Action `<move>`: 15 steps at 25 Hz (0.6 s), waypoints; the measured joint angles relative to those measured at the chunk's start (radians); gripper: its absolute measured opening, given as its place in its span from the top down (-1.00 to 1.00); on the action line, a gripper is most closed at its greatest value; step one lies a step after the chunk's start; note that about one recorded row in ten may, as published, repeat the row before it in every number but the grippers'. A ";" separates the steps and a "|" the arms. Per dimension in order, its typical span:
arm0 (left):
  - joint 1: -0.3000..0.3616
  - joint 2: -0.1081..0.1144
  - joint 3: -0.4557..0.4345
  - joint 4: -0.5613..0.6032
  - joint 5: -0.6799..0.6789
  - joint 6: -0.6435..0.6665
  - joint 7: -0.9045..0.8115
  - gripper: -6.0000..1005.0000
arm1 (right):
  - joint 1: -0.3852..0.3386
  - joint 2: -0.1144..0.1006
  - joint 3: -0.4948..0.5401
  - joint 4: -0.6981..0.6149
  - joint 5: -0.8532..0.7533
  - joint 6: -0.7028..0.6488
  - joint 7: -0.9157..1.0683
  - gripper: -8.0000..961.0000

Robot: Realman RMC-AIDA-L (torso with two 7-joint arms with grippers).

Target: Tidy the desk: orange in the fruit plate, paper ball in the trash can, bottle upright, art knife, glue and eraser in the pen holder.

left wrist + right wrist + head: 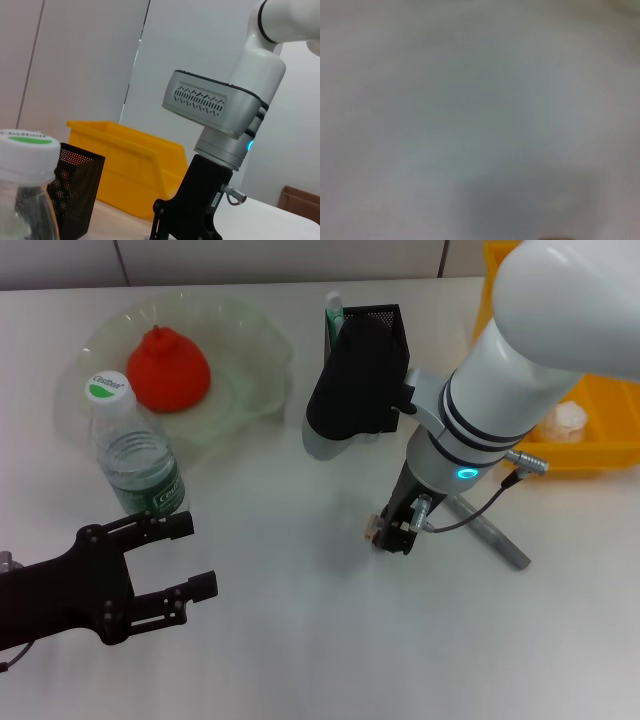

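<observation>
An orange lies in the pale green fruit plate (255,350) at the back left. In front of it the bottle (135,455) stands upright, its white cap (25,150) close in the left wrist view. My left gripper (195,555) hangs open beside the bottle, holding nothing. My right gripper (397,532) points straight down at the table, touching a small tan thing (372,530), perhaps the eraser. A grey stick (492,532) lies just right of it. The black mesh pen holder (375,325) holds a green-white item (335,310). A paper ball (568,420) sits in the yellow bin (600,455).
A black and white part of my right arm (340,390) hides the front of the pen holder (75,190). The yellow bin (130,165) stands at the table's right edge. The right wrist view shows only blurred table surface.
</observation>
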 joint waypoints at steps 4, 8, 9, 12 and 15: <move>0.001 0.000 0.000 0.000 0.000 0.000 0.000 -0.56 | -0.012 0.000 0.009 -0.031 0.000 -0.011 0.000 0.32; 0.008 0.002 0.000 0.000 -0.001 0.000 0.000 -0.56 | -0.055 -0.005 0.092 -0.169 -0.003 -0.071 -0.004 0.48; 0.009 0.002 0.000 0.000 -0.001 0.000 0.000 -0.56 | -0.067 -0.006 0.134 -0.210 -0.005 -0.087 -0.005 0.48; 0.011 0.002 0.000 -0.001 -0.002 0.000 0.005 -0.56 | -0.087 -0.006 0.277 -0.313 -0.007 -0.109 -0.006 0.46; 0.012 0.002 0.000 -0.002 -0.001 -0.002 0.009 -0.56 | -0.090 -0.008 0.382 -0.332 -0.018 -0.068 -0.006 0.43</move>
